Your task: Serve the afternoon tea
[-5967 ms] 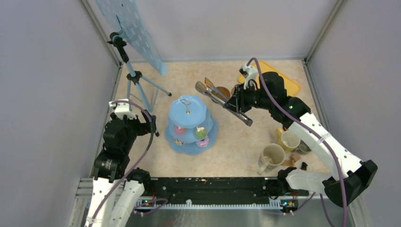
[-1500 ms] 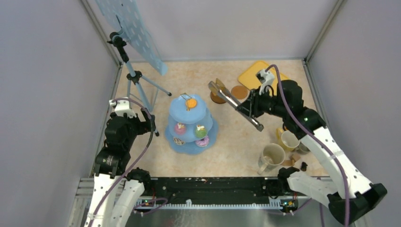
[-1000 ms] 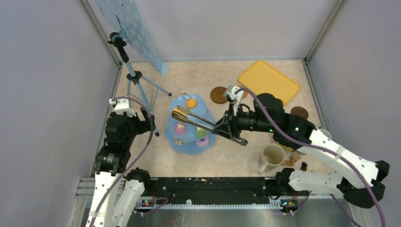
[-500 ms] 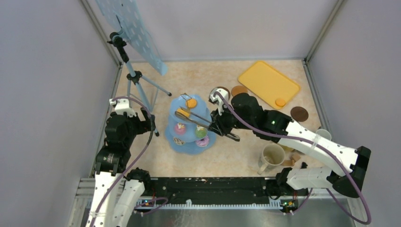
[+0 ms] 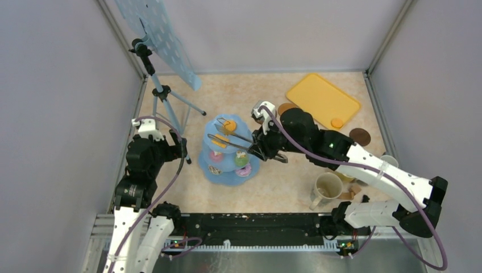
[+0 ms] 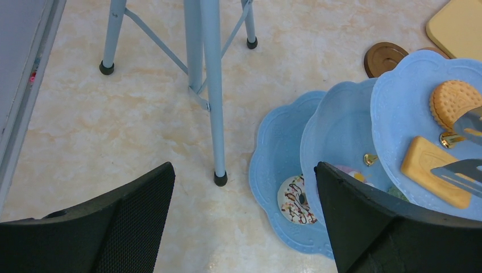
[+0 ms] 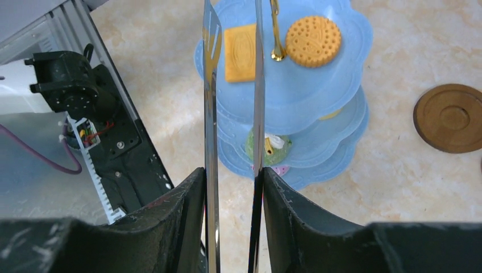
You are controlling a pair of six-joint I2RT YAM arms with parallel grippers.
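Left arm: folded, just left of the blue tiered stand (image 5: 223, 175).
Left tool (image 6: 241, 170): fingers wide apart, empty.
Right arm: stretched in from the stand's right.
Right tool (image 7: 230, 177): clamped on the metal tongs (image 7: 211, 85).

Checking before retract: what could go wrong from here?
1. The tongs in the right pincer straddle the rectangular biscuit on the top tier; pulling back could drag it off the rim.
2. One blade passes close to the gold handle; a sideways move may knock the stand.
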